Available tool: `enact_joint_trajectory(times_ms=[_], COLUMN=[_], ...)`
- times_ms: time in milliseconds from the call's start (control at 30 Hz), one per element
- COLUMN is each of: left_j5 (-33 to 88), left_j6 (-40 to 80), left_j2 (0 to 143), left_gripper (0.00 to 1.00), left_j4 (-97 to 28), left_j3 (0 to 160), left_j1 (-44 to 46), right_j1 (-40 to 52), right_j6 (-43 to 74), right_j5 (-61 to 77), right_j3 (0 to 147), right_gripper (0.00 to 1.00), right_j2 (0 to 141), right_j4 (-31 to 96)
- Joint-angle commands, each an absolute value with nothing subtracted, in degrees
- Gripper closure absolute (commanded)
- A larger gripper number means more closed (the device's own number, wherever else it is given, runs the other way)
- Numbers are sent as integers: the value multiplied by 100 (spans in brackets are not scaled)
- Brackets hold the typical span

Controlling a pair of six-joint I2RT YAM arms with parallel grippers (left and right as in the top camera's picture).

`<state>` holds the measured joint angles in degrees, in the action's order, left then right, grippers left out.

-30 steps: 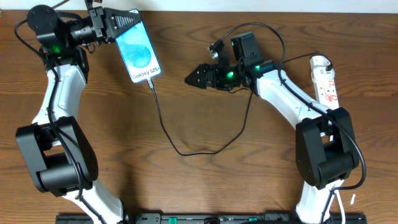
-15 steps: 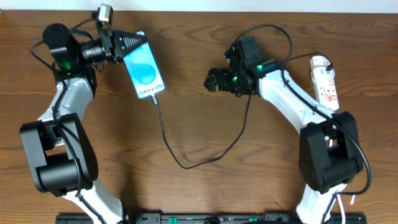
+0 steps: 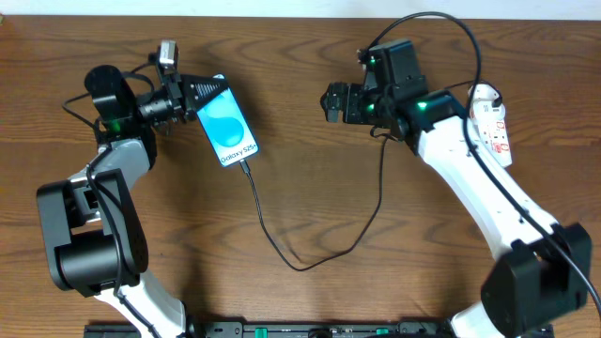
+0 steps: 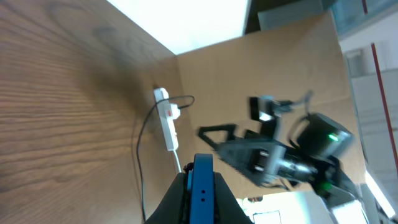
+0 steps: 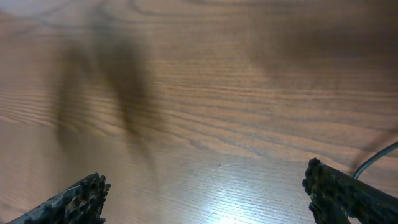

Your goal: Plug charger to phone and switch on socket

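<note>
Phone: 10 o'clock in the overhead view, top end pinched by the left gripper. The charger appears seated at the phone's 5 o'clock end, with the cable looping slack toward 6 o'clock. Socket: 2 o'clock, untouched. Right gripper: fingers spread wide, nothing between them.

Handling, judged: the phone is stiff, with slick glass, so you should grip its edges. The cable is limp and will tug the plug. The strip looks light and may skid, so press its switch straight down.
</note>
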<state>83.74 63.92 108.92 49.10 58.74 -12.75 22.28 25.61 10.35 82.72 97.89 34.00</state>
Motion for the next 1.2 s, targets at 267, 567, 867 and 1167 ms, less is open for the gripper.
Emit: enact_joint_trajectory(times_ms=[267, 567, 867, 1167], left_j5=[7177, 5857, 5280, 4254], left_j6=[4788, 3262, 2504, 2394], left_j2=[10759, 10759, 10759, 10759], left_gripper=[92, 93, 93, 92], left_j4=[2526, 211, -707, -1308], left_j3=[5817, 5817, 5817, 5817], left_j1=[-1280, -1280, -1280, -1280], right_j1=[2217, 2217, 2217, 2222], right_j6=[2523, 2456, 2456, 2453], right_j5=[840, 843, 847, 845], right_j3=[8337, 8337, 8335, 8335], right_gripper=[1, 1, 1, 1], right_j2=[9032, 9021, 9021, 9021], right_j4=[3592, 3693, 3712, 3841])
